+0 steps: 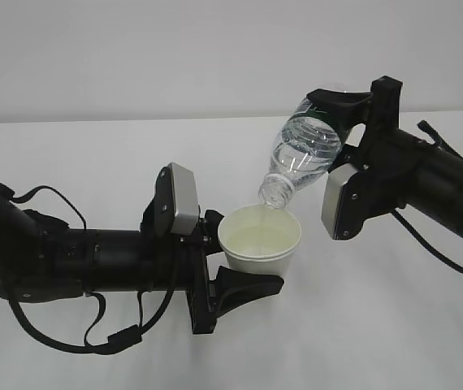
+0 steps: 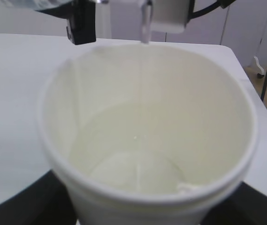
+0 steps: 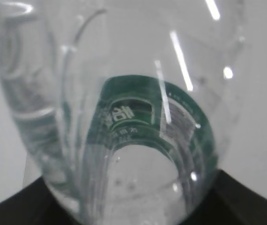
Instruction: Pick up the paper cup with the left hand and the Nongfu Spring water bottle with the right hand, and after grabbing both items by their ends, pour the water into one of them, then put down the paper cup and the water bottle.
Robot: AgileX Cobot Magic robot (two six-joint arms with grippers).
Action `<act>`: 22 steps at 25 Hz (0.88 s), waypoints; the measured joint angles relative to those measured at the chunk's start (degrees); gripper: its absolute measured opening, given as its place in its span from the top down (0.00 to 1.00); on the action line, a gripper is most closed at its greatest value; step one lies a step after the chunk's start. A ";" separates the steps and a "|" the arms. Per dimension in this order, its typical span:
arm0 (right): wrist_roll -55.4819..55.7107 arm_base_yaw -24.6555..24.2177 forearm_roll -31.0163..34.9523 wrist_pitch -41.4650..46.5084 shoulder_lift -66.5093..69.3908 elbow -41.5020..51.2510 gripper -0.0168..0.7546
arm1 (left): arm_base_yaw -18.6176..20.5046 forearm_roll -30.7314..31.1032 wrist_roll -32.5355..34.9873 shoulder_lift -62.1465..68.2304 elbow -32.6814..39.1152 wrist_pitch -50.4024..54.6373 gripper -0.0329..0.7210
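The room is evenly and brightly lit, and the white tabletop (image 1: 93, 154) is nearly washed out, with only faint soft shadows. Up close, the small white paper cup (image 2: 147, 140) looks soft and blurred at its near rim. Long white glare streaks cross the clear ribbed plastic bottle (image 3: 124, 117), whose curved wall warps the green label.

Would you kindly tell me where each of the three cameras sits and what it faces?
Exterior: in front, slanting down at the table; both arms show, left pincer holding the paper cup, right pincer tilting the bottle.
Left wrist: just behind the cup, looking into it; dark pincer edges at the bottom corners.
Right wrist: close to the bottle's side; dark pincer parts below.
Shared: exterior and left wrist both show the cup under the bottle's mouth.
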 joint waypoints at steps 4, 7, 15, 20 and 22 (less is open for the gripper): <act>-0.14 0.00 0.00 0.00 0.00 0.00 0.39 | 0.00 0.00 0.00 0.00 0.00 0.00 0.32; -0.28 0.00 0.00 0.00 0.00 0.00 0.39 | 0.00 0.00 0.00 0.00 0.00 0.00 0.32; -1.12 0.00 0.00 0.00 0.00 0.00 0.39 | 0.00 0.00 0.00 0.00 0.00 0.00 0.32; -1.24 0.00 0.00 0.00 0.00 0.00 0.39 | 0.00 0.00 0.00 0.00 0.00 0.00 0.32; -1.25 0.00 0.00 0.00 0.00 0.00 0.39 | 0.00 0.00 0.00 0.00 0.00 0.00 0.32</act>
